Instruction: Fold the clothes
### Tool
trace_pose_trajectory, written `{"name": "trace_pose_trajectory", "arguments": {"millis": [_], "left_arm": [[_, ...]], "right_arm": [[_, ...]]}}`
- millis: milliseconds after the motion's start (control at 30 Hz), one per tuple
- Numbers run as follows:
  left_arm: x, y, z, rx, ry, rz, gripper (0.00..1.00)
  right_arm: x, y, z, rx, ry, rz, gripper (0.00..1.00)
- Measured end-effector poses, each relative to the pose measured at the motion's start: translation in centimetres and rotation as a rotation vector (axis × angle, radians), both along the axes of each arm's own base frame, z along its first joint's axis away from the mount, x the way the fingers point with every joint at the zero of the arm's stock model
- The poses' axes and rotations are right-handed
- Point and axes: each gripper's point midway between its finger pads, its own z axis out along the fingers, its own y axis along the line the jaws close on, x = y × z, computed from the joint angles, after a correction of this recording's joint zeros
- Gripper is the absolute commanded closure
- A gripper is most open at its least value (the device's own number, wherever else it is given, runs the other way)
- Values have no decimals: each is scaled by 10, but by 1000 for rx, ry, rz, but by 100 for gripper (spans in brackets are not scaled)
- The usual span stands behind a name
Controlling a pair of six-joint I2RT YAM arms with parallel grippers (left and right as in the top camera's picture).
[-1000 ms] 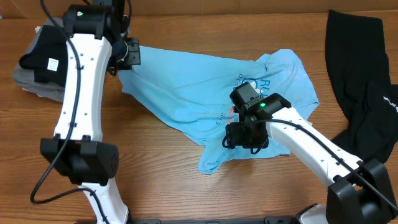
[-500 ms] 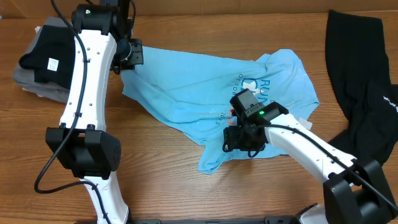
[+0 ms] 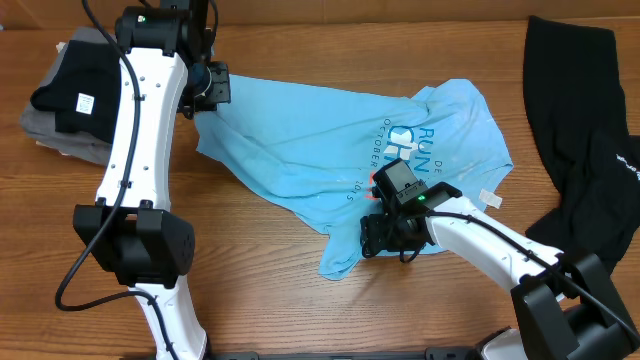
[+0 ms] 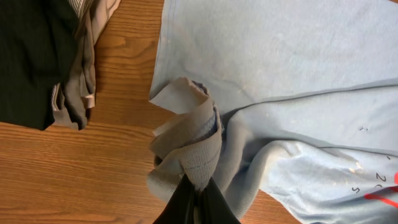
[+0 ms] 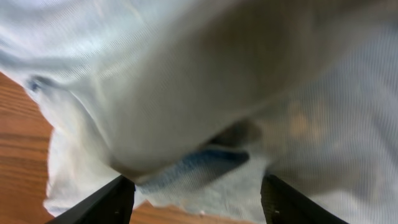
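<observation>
At upper left, the left fingers [image 4: 181, 208] clench a bunched edge of the limp, light T-shirt [image 3: 300, 140]; the right fingers [image 5: 99, 202], spread, should take its lower corner.

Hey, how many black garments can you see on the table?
2. A spread black garment lies at the right edge; a folded black garment tops the grey pile at far left. Others may be hidden in that pile.

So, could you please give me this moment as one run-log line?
left gripper: shut on light blue T-shirt edge | right gripper: open over T-shirt | black garment: unfolded, untouched | fold: not started
</observation>
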Motion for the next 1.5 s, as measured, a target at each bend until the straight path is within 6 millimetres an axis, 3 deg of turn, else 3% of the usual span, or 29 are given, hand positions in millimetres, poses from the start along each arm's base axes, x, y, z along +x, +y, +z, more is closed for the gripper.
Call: {"name": "trace_pose_trajectory", "arguments": {"millis": [200,533,933,1167,1300,1500], "left_arm": [[0,0,0,0,-2,0,96],[1,0,0,0,-5,0,96],[1,0,0,0,-5,0,96],[1,0,0,0,-5,0,96],[-2,0,0,1,9,0,96],[-8,1,-2,3,34,0,96]], "right_arm": [[8,4,1,16,-35,5,49],[8,4,1,15,-37,7,96],[2,-3,-1,-16,-10,2,96],[-14,-15,0,-53,64,-39,96],[-12,-31,20,-50,64,-106,96],[10,-59,73,-3,-50,-212,96]]}}
